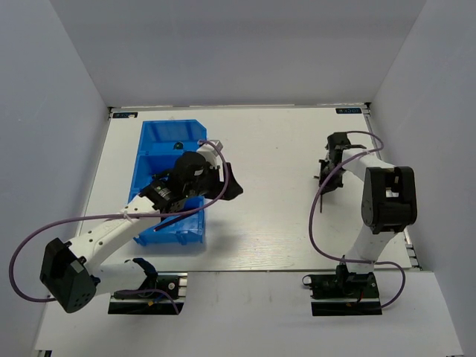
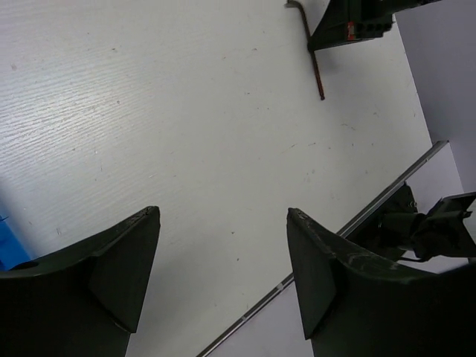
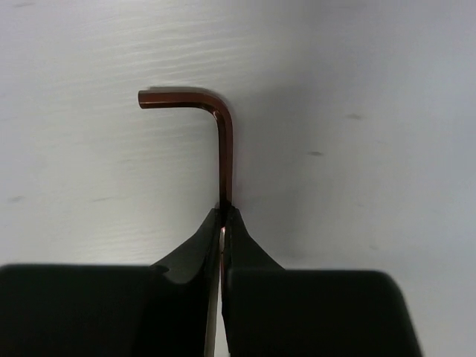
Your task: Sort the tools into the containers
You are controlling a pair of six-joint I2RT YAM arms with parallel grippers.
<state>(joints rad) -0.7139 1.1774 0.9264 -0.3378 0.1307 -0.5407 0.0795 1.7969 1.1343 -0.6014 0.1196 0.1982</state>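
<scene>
A dark red-brown L-shaped hex key point(image 3: 222, 141) lies on the white table at the right. My right gripper point(image 3: 224, 210) is shut on its long shank, with the short bend pointing away to the left. In the top view this gripper point(image 1: 325, 178) is low over the table at the right. The key also shows in the left wrist view point(image 2: 317, 71). My left gripper point(image 2: 223, 212) is open and empty above bare table, just right of the blue bins point(image 1: 167, 137). In the top view the left gripper point(image 1: 232, 187) hangs beside the bins' right wall. Other tools are hidden.
The left arm lies across the near bins and hides their insides. A small dark item point(image 1: 178, 145) shows in the far bin. The table's near edge rail point(image 2: 357, 223) and the right arm's base point(image 1: 346, 286) lie to the front. Grey walls close in three sides.
</scene>
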